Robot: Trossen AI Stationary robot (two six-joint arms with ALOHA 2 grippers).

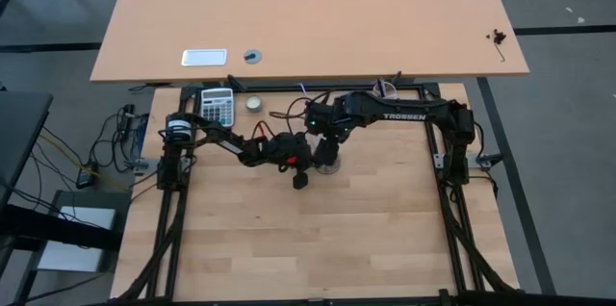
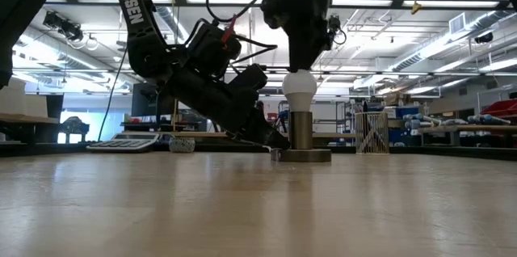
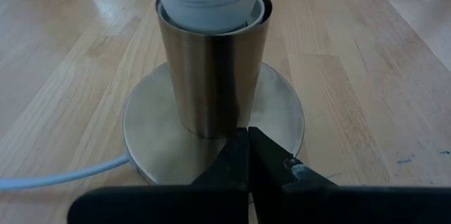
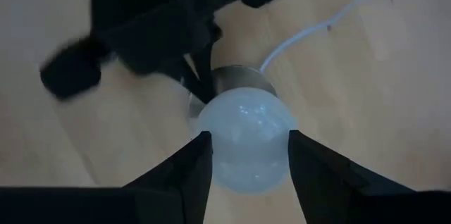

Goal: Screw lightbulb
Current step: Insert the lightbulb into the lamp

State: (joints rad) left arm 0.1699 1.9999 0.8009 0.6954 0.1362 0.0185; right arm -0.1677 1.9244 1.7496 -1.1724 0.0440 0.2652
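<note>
The white lightbulb (image 2: 299, 91) stands upright with its narrow end in the round grey metal socket (image 2: 300, 132), which stands on its flat round base (image 2: 307, 156) at mid-table. My right gripper (image 4: 243, 143) comes down from above and is part open at the bulb's globe (image 4: 243, 146). My left gripper (image 3: 248, 136) is shut and slants down from the table's left onto the socket's base plate (image 3: 169, 129), right at the foot of the cylinder. A thin white cord (image 3: 56, 178) leaves the base. My left gripper presses its shut fingertips (image 3: 239, 146) down on the socket's base plate (image 3: 275, 122), beside the foot of the cylinder. It comes slanting down from the table's left. The base lies flat on the table. My right gripper has its two fingers part open at opposite sides of the bulb's globe. The fingers point down from above. The bulb stands upright with its lower end inside the socket.
A calculator (image 1: 218, 106) and a small round pale tin (image 1: 253, 104) lie near the table's far edge, left of the socket. A second, larger table (image 1: 308, 17) stands beyond. Open wood lies on the near side of the socket.
</note>
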